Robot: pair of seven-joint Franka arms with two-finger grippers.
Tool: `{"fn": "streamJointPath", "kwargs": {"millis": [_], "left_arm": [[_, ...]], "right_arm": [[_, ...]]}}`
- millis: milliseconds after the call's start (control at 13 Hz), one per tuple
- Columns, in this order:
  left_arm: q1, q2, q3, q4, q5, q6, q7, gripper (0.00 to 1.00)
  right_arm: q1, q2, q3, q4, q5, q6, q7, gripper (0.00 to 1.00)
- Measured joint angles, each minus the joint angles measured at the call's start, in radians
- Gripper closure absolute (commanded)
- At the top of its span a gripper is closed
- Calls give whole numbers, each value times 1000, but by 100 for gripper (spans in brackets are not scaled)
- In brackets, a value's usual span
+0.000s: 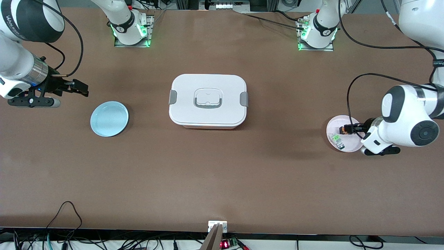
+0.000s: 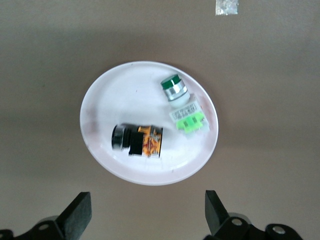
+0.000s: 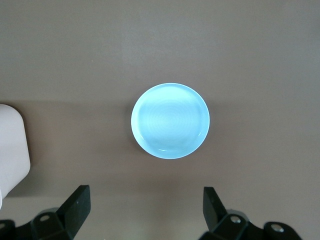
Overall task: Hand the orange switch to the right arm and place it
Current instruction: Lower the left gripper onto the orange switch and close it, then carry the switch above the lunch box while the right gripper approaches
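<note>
Orange switch (image 2: 137, 140) beside green component (image 2: 182, 106) on white plate (image 2: 100, 105), left gripper (image 2: 147, 220) spread above, right gripper (image 3: 145, 215) spread over blue plate (image 3: 170, 121), lidded white box (image 1: 208, 100) mid-counter (image 1: 222, 180)

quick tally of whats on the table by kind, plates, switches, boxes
plates: 2, a pink plate and a blue plate
switches: 2, the orange switch and a green switch, both on the pink plate
boxes: 1, a white lidded box
total: 5
</note>
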Motion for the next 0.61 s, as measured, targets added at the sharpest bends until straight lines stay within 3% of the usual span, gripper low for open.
{"fn": "streamJointPath", "kwargs": {"millis": [307, 613], "left_arm": [[38, 0, 4, -208, 36, 369, 19, 0], [61, -4, 3, -276, 38, 445, 40, 0]], "right_arm": [[0, 0, 0, -1, 0, -15, 3, 0], [2, 0, 5, -1, 25, -31, 3, 0]]}}
